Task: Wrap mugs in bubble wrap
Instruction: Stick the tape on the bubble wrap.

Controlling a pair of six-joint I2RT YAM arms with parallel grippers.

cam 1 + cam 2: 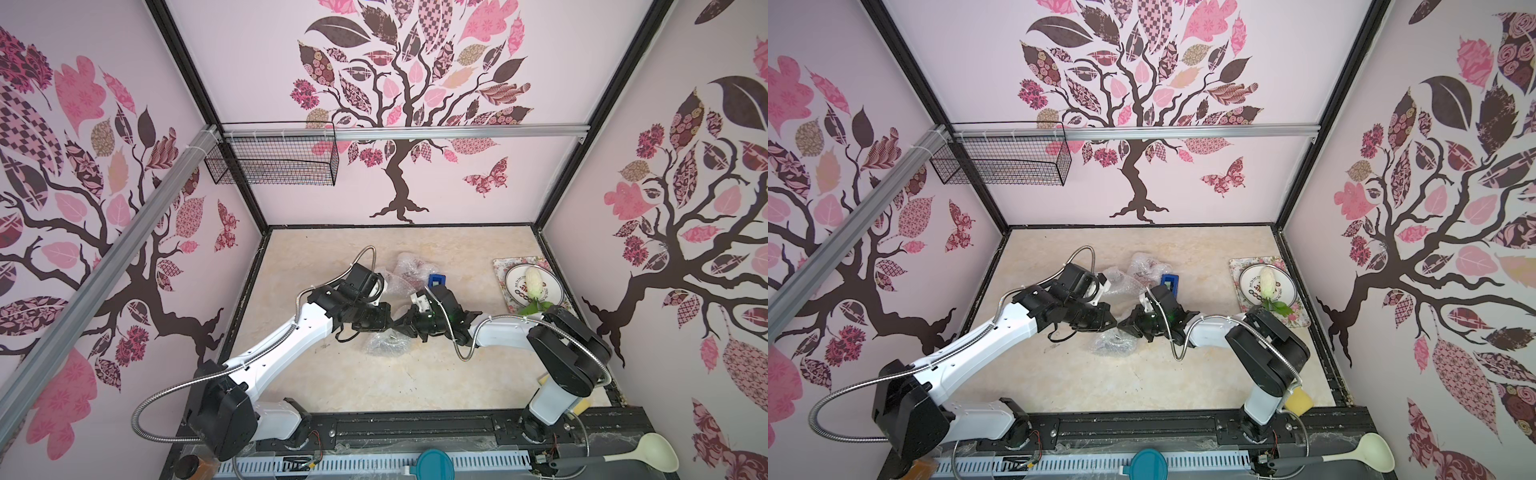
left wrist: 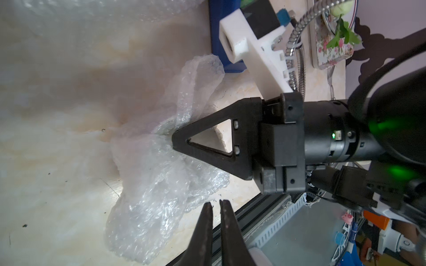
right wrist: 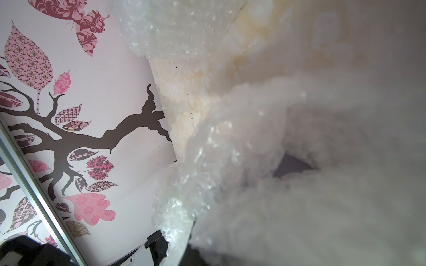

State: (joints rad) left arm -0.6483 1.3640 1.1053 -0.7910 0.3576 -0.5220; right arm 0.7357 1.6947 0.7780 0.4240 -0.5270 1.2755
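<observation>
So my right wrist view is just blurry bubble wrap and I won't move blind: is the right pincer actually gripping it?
Observer: Yes; the left wrist view shows the right pincer shut on a bunched edge of the bubble wrap.
Operator: And the left one?
Observer: The left pincer is shut beside that sheet, gripping nothing I can see.
Operator: Anything close by?
Observer: In a top view the blue tape dispenser stands just beyond the right pincer.

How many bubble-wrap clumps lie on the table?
2: a far clump of clear bubble wrap beside the blue tape dispenser; a near clump pinched by the right claw. Arms may hide more.
</observation>
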